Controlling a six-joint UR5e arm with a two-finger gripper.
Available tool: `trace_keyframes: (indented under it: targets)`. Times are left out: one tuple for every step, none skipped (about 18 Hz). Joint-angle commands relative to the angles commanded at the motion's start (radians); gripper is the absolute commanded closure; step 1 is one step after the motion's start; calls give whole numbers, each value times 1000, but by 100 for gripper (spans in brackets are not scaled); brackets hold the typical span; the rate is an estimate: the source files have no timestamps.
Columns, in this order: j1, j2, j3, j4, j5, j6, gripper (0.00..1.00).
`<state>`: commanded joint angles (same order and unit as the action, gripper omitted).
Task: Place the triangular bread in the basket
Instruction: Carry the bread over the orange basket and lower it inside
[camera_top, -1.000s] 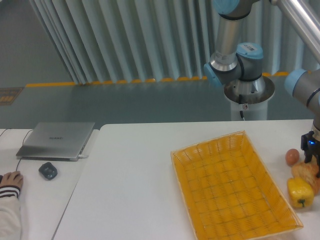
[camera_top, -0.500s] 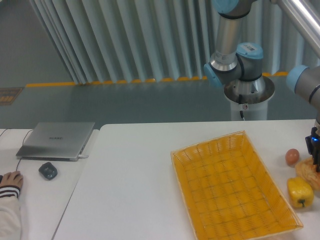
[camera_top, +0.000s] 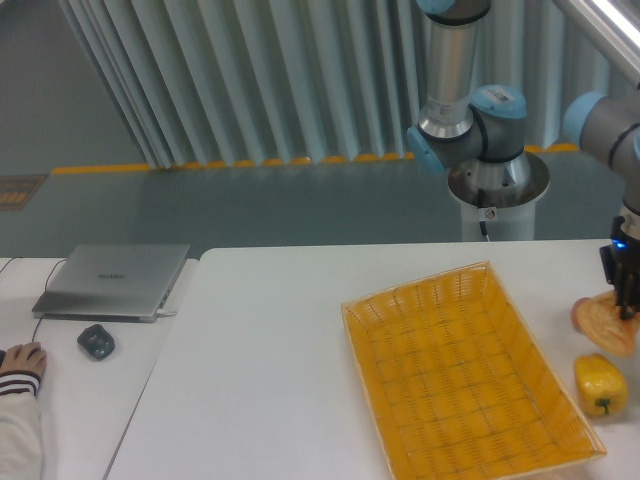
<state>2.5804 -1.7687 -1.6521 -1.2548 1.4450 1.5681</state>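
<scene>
Gripper (camera_top: 627, 305) at the far right edge, fingers pinching the bread (camera_top: 608, 326) at its upper edge; the bread now hangs tilted below the fingers, lifted off the table, where a second ago it lay flat by the pepper (camera_top: 600, 384) with the gripper low over it. The arm has risen a little since then, and the bread has come up with it. The egg, which showed clear beside the bread before, is now mostly hidden behind the raised bread; only a sliver of pinkish brown shows at the bread's left, hard to tell. Pepper has not moved, sits on the table just below the bread, apart from it. Basket (camera_top: 470, 275) lies left of all this, nothing in it, its right rim near the bread. Judgement: grasp is done, lift has begun; what's left is carrying leftward over the rim and letting go inside. Grip looks to be on one edge only, so the bread could swing or slip in transit. Far left, a laptop (camera_top: 112, 280), a mouse (camera_top: 96, 341) and a person's hand (camera_top: 22, 357), unchanged.
</scene>
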Motion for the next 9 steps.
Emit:
trace_keyframes:
  targets:
    - [-47, 0, 2, 6, -2, -61, 98]
    - [-78, 0, 5, 9, -2, -112, 98]
    - [-113, -3, 11, 11, -2, -170, 98]
    - [-168, -12, 27, 26, -2, -248, 97]
    - [-201, -27, 37, 47, -2, -296, 96]
    - [-233, -38, 44, 67, 0, -337, 96]
    - [-261, -47, 57, 78, 0, -371, 96]
    - [-281, -61, 67, 83, 0, -396, 96]
    - [-305, -73, 83, 84, 1, -423, 96]
